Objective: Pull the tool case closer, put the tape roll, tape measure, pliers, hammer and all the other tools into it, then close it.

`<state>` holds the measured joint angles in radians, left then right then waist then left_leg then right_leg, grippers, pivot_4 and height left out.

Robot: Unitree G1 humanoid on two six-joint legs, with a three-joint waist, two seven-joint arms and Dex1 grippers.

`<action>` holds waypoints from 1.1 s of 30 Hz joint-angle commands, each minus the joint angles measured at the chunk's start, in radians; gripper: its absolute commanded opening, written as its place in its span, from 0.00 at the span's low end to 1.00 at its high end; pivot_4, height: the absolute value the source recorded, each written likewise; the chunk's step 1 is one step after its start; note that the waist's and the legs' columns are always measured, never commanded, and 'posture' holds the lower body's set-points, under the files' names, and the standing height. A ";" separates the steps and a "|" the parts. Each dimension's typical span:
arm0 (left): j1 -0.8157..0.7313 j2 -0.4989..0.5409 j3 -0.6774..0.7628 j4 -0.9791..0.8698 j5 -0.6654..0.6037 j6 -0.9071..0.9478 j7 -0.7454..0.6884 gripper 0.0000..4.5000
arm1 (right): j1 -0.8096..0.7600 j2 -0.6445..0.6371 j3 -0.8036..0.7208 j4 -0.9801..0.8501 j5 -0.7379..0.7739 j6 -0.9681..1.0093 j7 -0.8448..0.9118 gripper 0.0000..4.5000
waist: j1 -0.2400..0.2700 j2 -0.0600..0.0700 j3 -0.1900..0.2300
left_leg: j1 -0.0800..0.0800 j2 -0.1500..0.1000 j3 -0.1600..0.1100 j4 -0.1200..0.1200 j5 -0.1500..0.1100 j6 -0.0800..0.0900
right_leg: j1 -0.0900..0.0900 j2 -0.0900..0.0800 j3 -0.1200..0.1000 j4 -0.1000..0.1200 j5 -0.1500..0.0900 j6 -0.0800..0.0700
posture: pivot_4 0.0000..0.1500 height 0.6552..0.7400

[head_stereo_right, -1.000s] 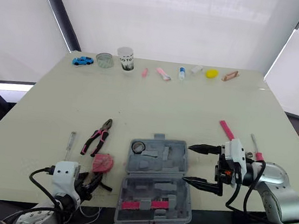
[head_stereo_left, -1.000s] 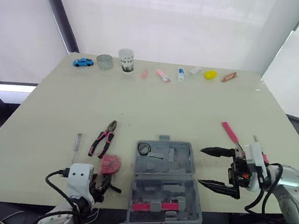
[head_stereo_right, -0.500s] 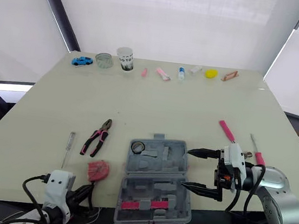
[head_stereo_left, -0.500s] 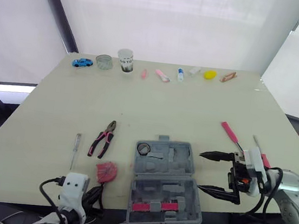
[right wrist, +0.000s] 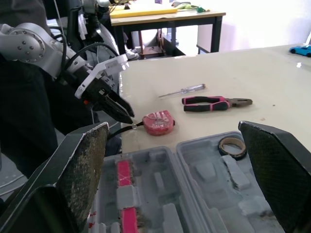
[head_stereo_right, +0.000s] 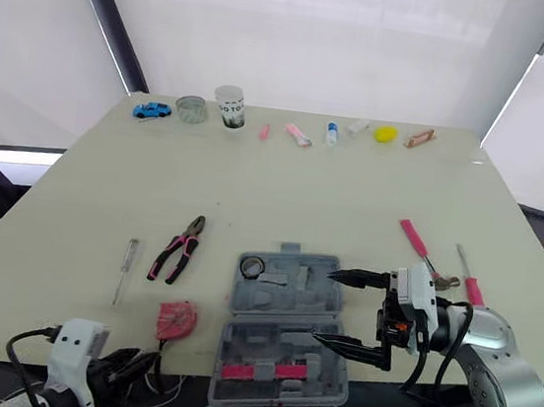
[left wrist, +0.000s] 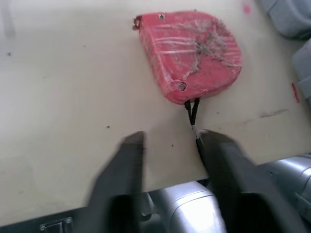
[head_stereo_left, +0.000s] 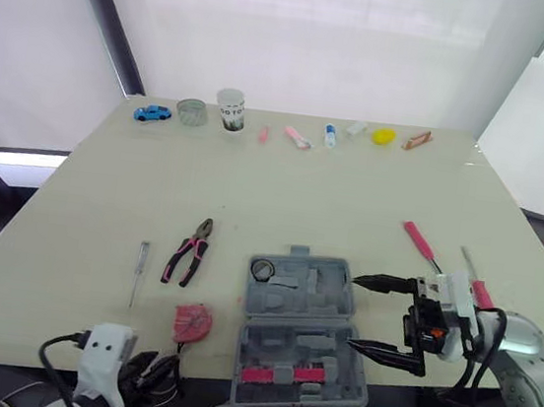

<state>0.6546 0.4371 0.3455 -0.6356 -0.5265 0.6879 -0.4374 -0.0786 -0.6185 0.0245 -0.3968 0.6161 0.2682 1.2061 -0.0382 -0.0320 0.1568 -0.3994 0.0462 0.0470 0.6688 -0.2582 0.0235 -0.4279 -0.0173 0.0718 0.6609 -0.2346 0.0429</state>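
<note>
Tool case [head_stereo_left: 304,332]: lay open at the near middle of the table [head_stereo_left: 284,185], with the tape roll [head_stereo_left: 262,270] in its far-left compartment. My right pincer [head_stereo_left: 355,313]: released, empty, tips at the case's right edge. My left pincer [left wrist: 167,145]: released, empty, at the near table edge just short of the red tape measure [head_stereo_left: 192,322]. Pliers [head_stereo_left: 189,251] and screwdriver [head_stereo_left: 138,274]: left of the case. Hammer [head_stereo_left: 418,241]: right of the case.
</note>
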 commanded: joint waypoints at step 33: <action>-0.730 0.538 -0.301 0.705 0.228 -0.573 -0.964 0.99 | 0.032 0.010 -0.016 -0.076 -0.008 -0.032 -0.081 1.00 | 0.008 0.000 0.001 | -0.002 0.000 0.003 0.000 0.000 0.000 | -0.001 0.001 -0.003 0.001 0.003 -0.001 | 1.00 1.00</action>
<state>-0.0678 0.9735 0.0555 0.0636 -0.3158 0.1357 -1.3996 -0.0478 -0.5997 0.0278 -0.4283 0.5967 0.2495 1.1274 -0.0300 -0.0324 0.1579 -0.4016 0.0466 0.0504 0.6687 -0.2581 0.0234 -0.4292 -0.0166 0.0689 0.6618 -0.2317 0.0421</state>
